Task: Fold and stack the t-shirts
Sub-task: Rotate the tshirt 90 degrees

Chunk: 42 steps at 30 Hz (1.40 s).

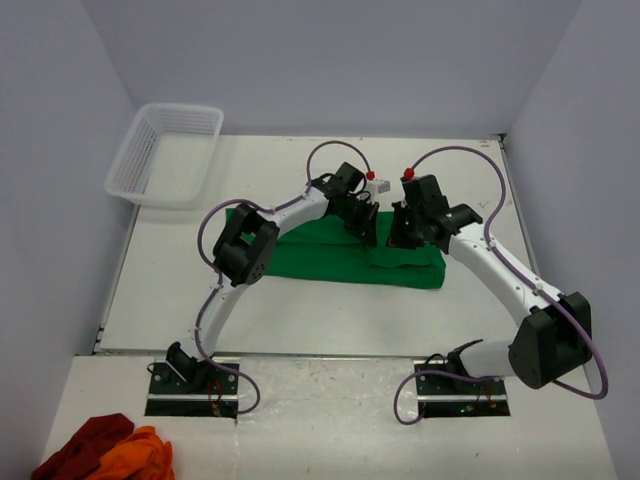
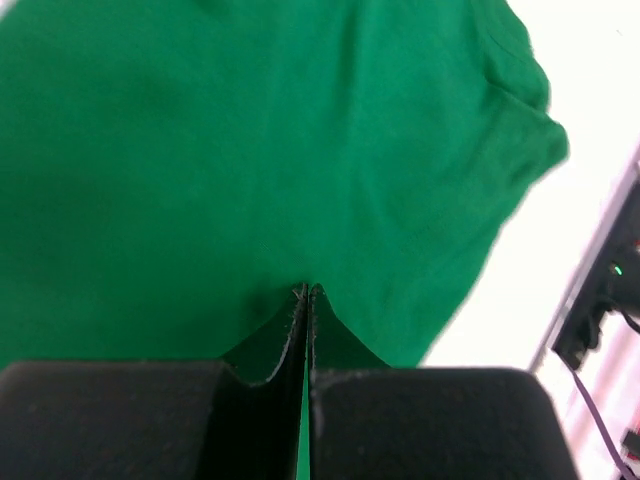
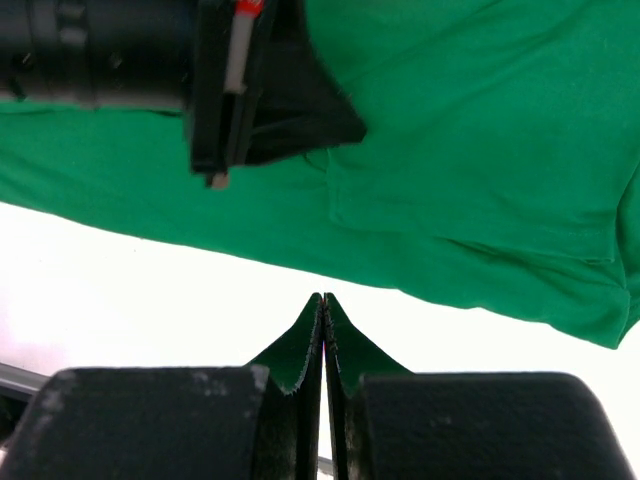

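The green t-shirt (image 1: 335, 262) is spread as a long folded band across the middle of the white worktop (image 1: 300, 320), running from 9 o'clock to 3 o'clock, with its right end at about 3 o'clock of the worktop's centre. Both arms are bent over its far edge, toward 12 o'clock.

The left gripper (image 1: 365, 228) is lowered onto the cloth just right of centre. In the left wrist view its jaws are seen clenched, with nothing between them and the green fabric beneath. The right gripper (image 1: 400, 235) is set just beside it, at its 3 o'clock. In the right wrist view its jaws are likewise pressed together on nothing, with the tips above the bare worktop.

A white mesh basket (image 1: 165, 155) is placed at the 10 o'clock corner of the worktop, well apart from the t-shirt. A dark red cloth (image 1: 85, 445) and an orange cloth (image 1: 140, 458) are bunched together, touching, at 7 o'clock near the left arm's base.
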Motion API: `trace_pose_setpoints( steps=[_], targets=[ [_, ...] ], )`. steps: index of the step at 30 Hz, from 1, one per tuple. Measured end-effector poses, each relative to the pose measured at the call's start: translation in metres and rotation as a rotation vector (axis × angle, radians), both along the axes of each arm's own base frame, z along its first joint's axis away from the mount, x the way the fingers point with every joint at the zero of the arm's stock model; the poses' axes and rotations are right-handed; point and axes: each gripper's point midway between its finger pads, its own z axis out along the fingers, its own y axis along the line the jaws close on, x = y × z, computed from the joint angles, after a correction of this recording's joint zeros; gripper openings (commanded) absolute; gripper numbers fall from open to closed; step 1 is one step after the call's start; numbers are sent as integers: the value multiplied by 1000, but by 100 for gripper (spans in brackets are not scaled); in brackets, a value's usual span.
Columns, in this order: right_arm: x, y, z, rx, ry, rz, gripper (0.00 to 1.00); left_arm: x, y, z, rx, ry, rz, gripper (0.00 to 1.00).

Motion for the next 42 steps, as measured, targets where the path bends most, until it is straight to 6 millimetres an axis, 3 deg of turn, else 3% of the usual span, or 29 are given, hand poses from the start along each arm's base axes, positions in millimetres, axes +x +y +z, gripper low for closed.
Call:
trace_pose_setpoints(
  steps=[5,10,17,23,27,31,34,36,38,42],
  targets=[
    [-7,3,9,13,-19,10,0,23,-5,-20,34,-9,38,0],
    [-12,4,26,35,-66,21,0,48,-1,-19,31,-32,81,0],
    [-18,10,25,36,-64,45,0,113,39,-13,41,-99,220,0],
    [-28,19,14,26,-38,84,0,174,90,9,1,-167,354,0],
    [-36,24,-2,10,1,102,0,199,94,42,-64,-255,388,2],
    [-39,24,-11,-6,26,105,0,198,91,80,-69,-308,427,0],
    [-35,18,-10,-32,12,83,0,189,102,123,-24,-350,515,0],
    [-30,13,-4,-58,-8,61,0,170,121,147,41,-369,592,0],
    [-22,10,8,-78,-37,42,0,140,151,155,154,-381,688,0],
    [-1,13,39,-73,-120,20,0,73,190,143,375,-366,767,0]
  ],
)
